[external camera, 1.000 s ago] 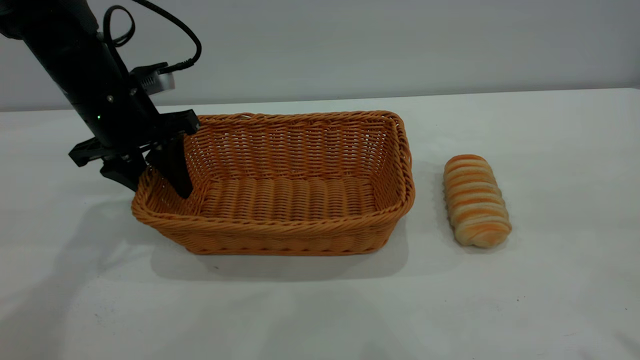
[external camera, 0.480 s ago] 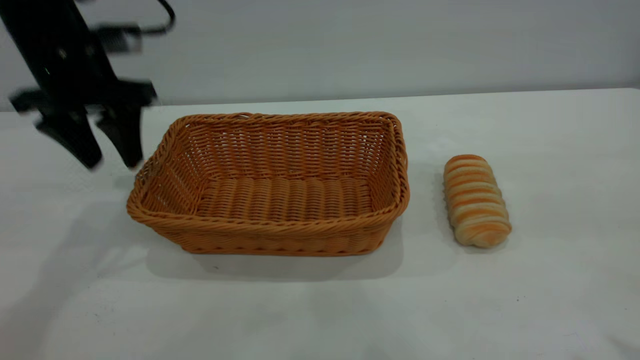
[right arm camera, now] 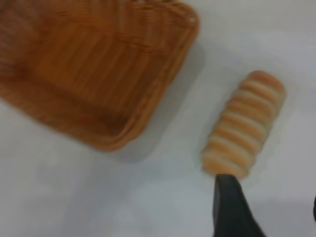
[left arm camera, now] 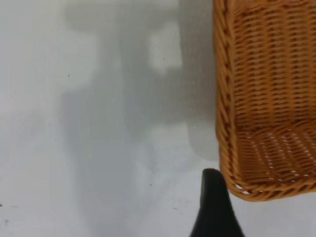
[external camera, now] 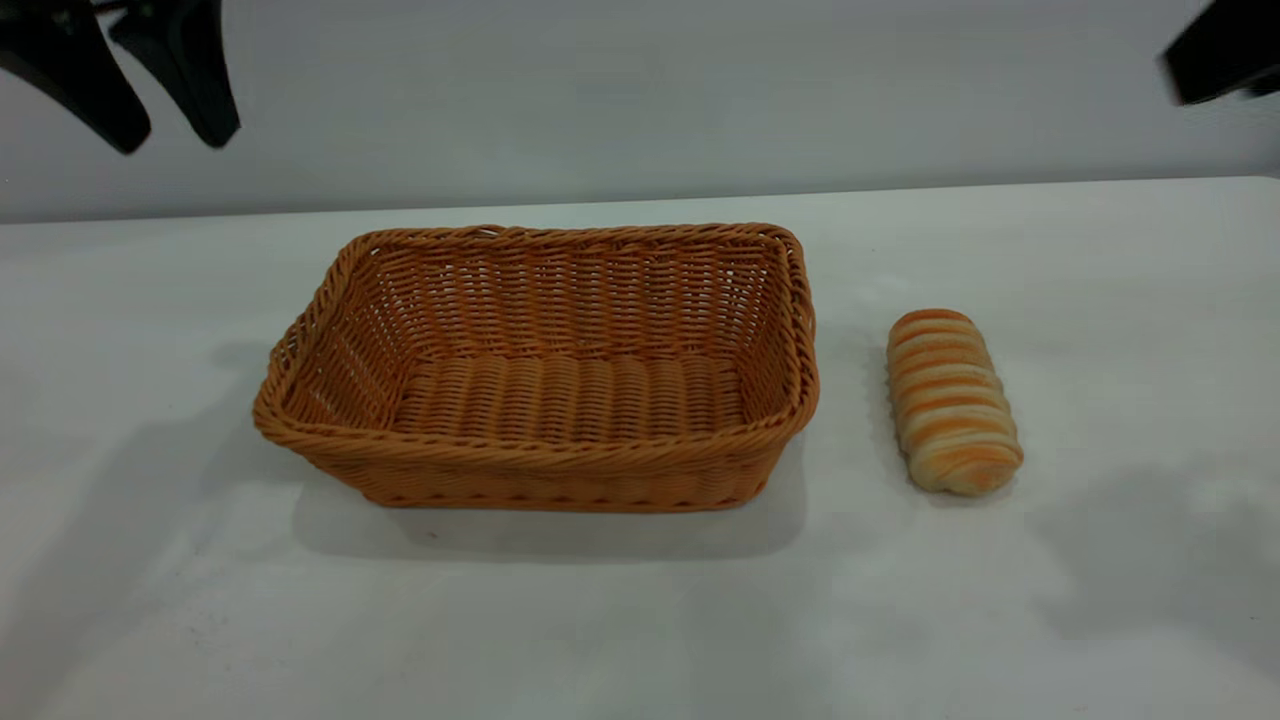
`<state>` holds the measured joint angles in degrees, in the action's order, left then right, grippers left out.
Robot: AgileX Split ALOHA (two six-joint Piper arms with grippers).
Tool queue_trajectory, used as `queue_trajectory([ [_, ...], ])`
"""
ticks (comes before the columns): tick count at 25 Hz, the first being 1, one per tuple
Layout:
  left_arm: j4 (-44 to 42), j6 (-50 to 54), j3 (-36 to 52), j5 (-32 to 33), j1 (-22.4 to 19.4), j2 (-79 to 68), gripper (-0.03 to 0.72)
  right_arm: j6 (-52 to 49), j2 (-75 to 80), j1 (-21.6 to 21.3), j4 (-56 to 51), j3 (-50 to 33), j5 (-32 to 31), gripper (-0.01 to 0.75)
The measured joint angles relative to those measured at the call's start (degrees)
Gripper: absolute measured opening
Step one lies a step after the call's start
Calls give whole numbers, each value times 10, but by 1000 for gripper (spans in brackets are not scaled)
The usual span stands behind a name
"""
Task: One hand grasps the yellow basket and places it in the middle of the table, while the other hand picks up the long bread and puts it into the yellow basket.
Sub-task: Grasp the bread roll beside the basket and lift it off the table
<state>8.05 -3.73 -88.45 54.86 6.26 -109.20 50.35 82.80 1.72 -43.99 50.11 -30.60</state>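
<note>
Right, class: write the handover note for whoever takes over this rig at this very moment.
Left end effector: open, empty, raised above the table's far left corner.
Right end effector: high at far right, only partly in view.
Basket: on the table near the middle, empty.
Bread: on the table right of the basket, apart from it.
Done: basket placed.
Left: pick up the bread and put it in the basket.

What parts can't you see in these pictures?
- The right gripper: the exterior view cuts it off at the top corner, a blurred dark shape. Open or shut cannot be told.
- The left gripper: only its two spread fingers show in the exterior view, the rest cut off by the top edge.
- The yellow basket: its weave is blurred in the right wrist view.
- The long bread: its underside is hidden against the table.
</note>
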Motion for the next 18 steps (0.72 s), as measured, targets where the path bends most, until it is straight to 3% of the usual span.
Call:
queue_trajectory([
  [9,3,0,0,1,0,5,554,16,301,25,-2,168,19,440],
  [15,3,2,0,1,0,5,555,44,389,76,-5,199,92,440],
  [18,3,2,0,2,0,5,555,55,424,82,-7,201,136,440],
])
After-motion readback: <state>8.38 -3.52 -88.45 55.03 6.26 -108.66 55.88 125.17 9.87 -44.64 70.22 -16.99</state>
